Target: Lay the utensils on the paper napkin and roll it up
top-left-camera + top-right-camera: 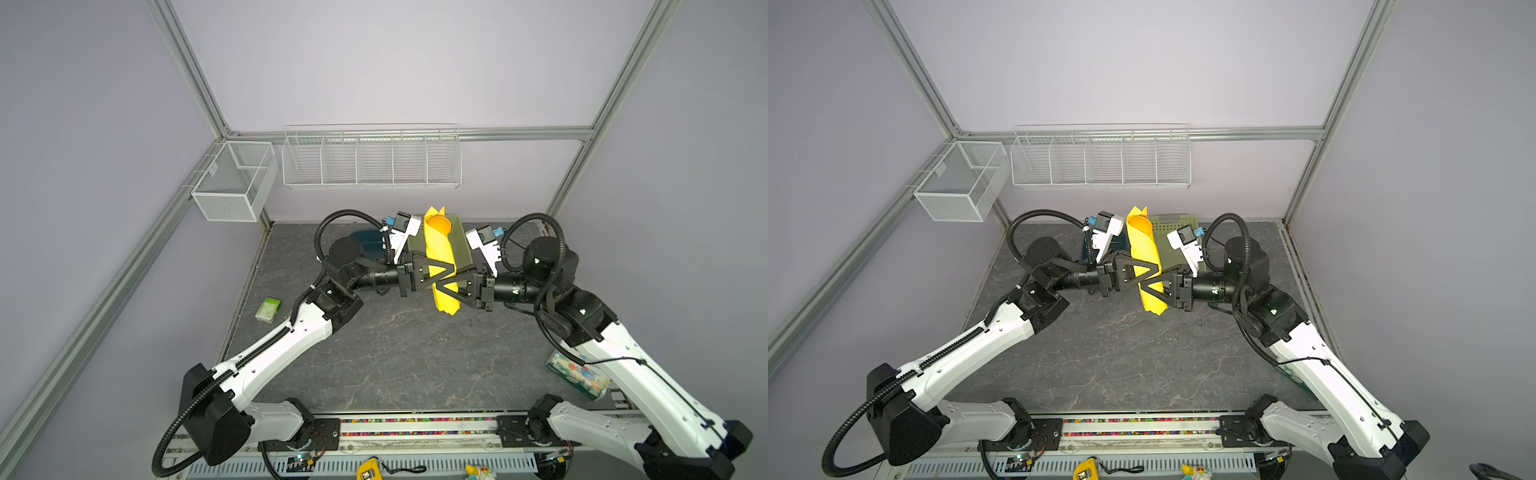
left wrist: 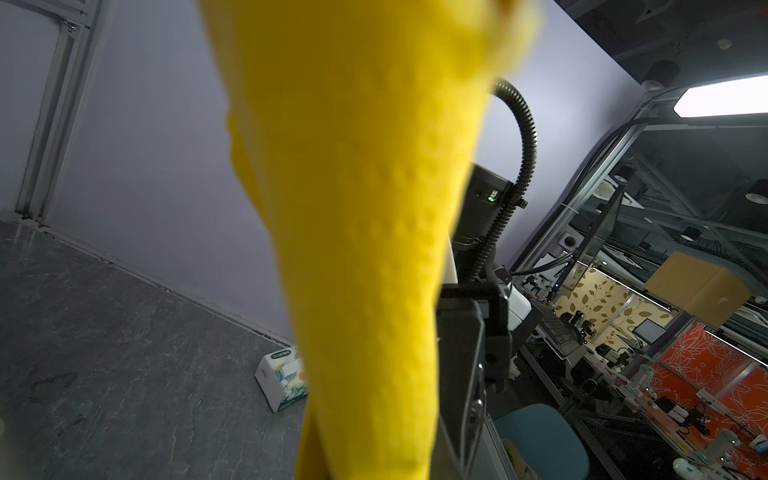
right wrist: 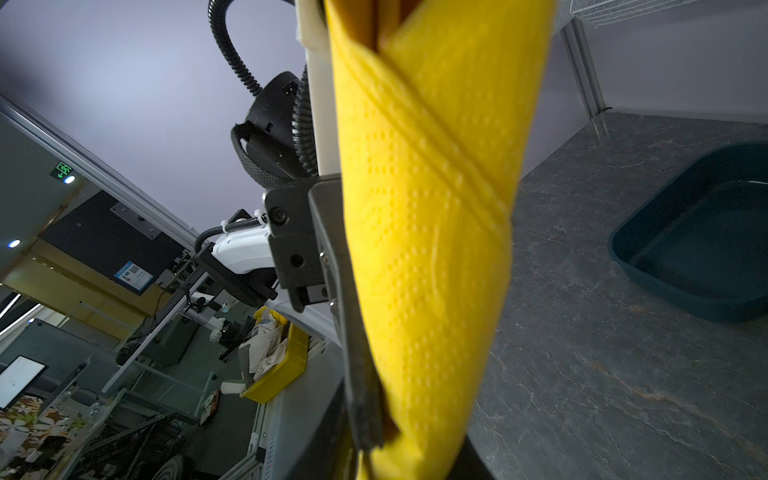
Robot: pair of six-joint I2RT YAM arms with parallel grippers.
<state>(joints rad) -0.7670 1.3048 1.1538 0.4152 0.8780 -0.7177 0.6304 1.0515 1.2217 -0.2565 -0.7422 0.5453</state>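
Yellow and filling both wrist views, the paper napkin (image 2: 365, 249) is already a rolled tube, seemingly lifted clear of the surface (image 1: 395, 353). Jaws of the left gripper (image 1: 444, 272) are pinched tight on its middle, likely to stop the wrap springing loose. Those of the right gripper (image 1: 446, 288) straddle the roll from the opposite side; whether they grip it I cannot tell. The utensils are hidden, presumably wrapped inside. Farther out, a dark blue tub (image 3: 698, 257) sits apart on the surface
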